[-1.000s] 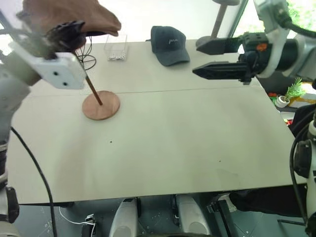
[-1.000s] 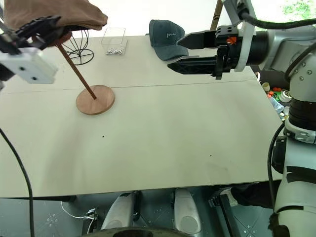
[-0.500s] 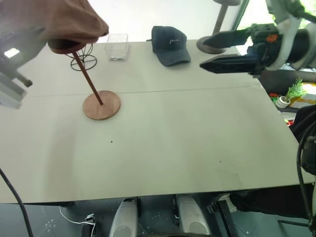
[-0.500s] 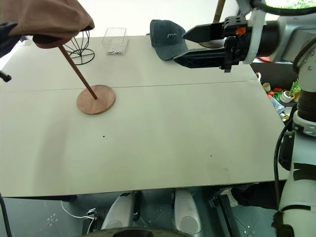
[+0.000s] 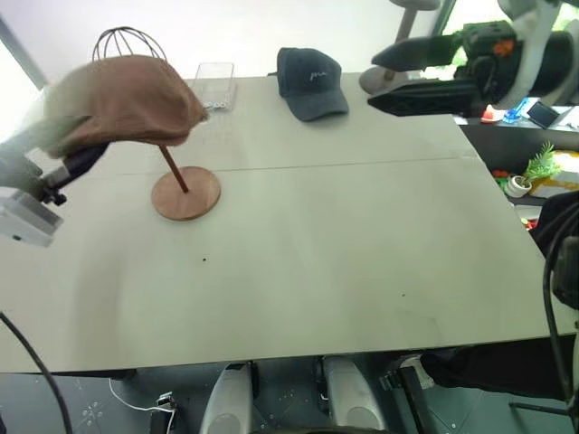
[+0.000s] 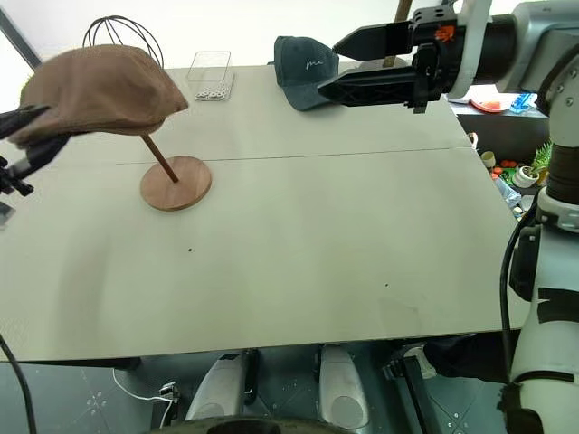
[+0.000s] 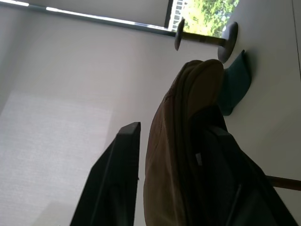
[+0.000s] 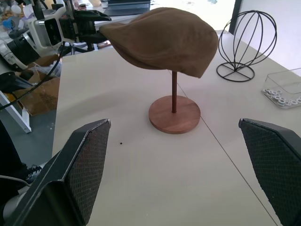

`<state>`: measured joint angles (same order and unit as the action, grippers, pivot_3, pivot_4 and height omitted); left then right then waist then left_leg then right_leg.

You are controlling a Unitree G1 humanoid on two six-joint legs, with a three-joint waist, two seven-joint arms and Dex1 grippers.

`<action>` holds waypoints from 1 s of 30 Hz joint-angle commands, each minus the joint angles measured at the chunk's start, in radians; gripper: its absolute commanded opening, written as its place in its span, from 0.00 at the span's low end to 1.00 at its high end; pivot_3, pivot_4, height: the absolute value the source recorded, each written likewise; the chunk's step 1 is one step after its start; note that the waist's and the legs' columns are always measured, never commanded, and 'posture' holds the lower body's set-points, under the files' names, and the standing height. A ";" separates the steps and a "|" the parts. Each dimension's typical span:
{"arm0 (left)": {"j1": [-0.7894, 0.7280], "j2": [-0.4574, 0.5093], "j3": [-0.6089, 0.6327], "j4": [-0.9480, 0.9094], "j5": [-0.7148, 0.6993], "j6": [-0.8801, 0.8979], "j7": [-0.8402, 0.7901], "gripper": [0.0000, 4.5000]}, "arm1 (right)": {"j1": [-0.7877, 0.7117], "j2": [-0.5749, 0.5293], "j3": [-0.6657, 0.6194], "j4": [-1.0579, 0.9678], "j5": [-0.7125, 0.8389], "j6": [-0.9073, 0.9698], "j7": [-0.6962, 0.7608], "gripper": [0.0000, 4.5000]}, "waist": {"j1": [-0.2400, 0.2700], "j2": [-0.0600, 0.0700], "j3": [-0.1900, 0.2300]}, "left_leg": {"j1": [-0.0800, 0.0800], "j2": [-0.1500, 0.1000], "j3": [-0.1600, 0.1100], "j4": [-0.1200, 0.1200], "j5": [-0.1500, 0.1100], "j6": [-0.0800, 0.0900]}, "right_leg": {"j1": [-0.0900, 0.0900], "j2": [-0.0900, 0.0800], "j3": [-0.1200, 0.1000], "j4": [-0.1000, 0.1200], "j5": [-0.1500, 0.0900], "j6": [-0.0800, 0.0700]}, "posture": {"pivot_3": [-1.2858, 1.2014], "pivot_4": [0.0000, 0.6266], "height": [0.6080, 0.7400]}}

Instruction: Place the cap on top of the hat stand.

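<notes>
Since a second ago my left end effector (image 6: 20, 136) has begun to open at the cap (image 6: 99, 90); its fingers now stand parted on either side of the cap's near edge. I judge the cap placed on the hat stand (image 6: 174, 182), its long axis running left to right. My right end effector (image 6: 366, 63) hangs wide open, well apart. From the right wrist, the cap sits centred over the rod; the left wrist shows cloth between my fingers.
</notes>
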<state>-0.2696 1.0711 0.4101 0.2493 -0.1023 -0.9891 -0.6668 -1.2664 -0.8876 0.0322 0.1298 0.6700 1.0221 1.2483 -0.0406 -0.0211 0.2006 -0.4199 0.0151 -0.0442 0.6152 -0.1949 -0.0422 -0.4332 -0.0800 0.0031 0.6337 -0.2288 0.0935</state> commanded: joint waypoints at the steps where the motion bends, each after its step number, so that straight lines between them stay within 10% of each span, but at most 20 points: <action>1: 0.009 -0.013 0.043 -0.072 0.051 0.056 0.056 0.84 | -0.047 0.005 -0.020 0.003 -0.005 -0.012 0.002 1.00 | 0.000 0.000 0.000 | 0.000 0.000 0.000 0.000 0.000 0.000 | 0.000 0.000 0.000 0.000 0.000 0.000 | 0.52 0.24 1.00; 3: 0.018 -0.023 0.056 -0.108 0.082 0.090 0.081 0.99 | -0.044 0.009 -0.021 0.004 -0.006 -0.013 0.000 1.00 | 0.000 0.000 0.000 | 0.000 0.000 0.000 0.000 0.000 0.000 | 0.000 0.000 0.000 0.000 0.000 0.000 | 0.52 0.24 1.00; 20: 0.302 -0.272 0.173 -0.908 0.634 1.050 0.075 0.99 | -0.018 0.042 -0.057 0.004 0.010 -0.021 -0.044 1.00 | 0.001 0.000 0.000 | 0.000 0.000 0.000 0.000 0.000 0.000 | 0.000 0.001 0.001 0.000 0.000 0.000 | 0.52 0.24 1.00; 30: 0.204 -0.303 0.034 -0.892 0.790 1.325 0.067 0.99 | -0.005 0.048 -0.073 -0.012 0.022 -0.014 -0.056 1.00 | 0.002 0.000 0.000 | 0.001 0.000 0.000 0.001 0.000 0.000 | 0.001 0.001 0.001 0.001 0.000 0.000 | 0.52 0.24 1.00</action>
<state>-0.0516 0.7723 0.4498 -0.6436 0.6684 0.3151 -0.6237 -1.2590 -0.8320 0.0045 0.1511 0.6741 1.0171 1.1940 -0.0384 -0.0210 0.2004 -0.4190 0.0151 -0.0446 0.6162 -0.1949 -0.0421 -0.4325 -0.0787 0.0043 0.6344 -0.2287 0.0931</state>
